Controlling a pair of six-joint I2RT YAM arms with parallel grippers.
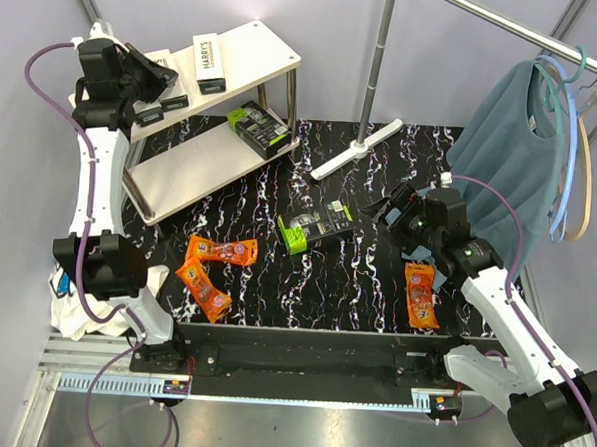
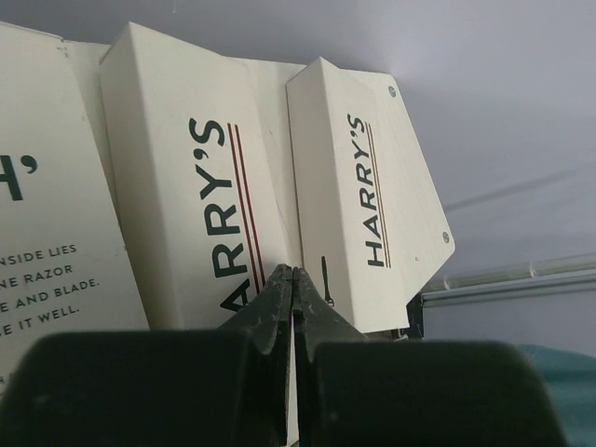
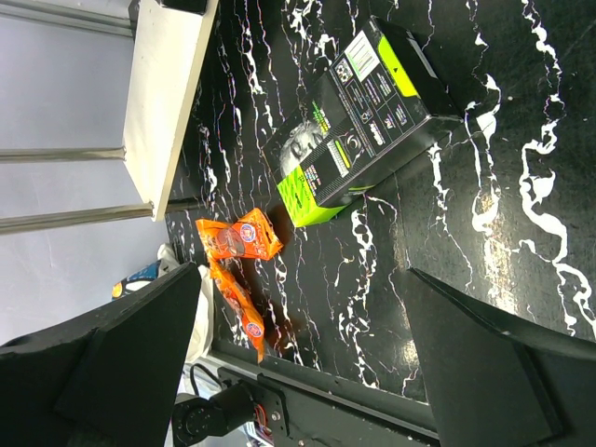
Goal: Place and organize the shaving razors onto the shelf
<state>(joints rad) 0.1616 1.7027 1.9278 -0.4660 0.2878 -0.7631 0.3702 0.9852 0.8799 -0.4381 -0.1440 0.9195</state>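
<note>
Shaving razors (image 1: 209, 64) are partly shelved: white HARRY'S boxes (image 2: 345, 186) lie on the top board of the shelf (image 1: 273, 44) at ten o'clock, and one black-and-lime pack (image 1: 258, 128) sits on its lower board. Left on the table (image 1: 365, 287) are a second lime pack (image 1: 313, 229) at centre, two orange packets (image 1: 222, 250) at seven o'clock and a third orange packet (image 1: 422, 295) at four. The left hand (image 2: 293, 279) is clenched on nothing by the boxes; the right hand (image 1: 391, 208) gapes wide, empty.

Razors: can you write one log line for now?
left hand: shut, at HARRY'S boxes on shelf top | right hand: open, facing green pack on table | orange packets: three on table
</note>
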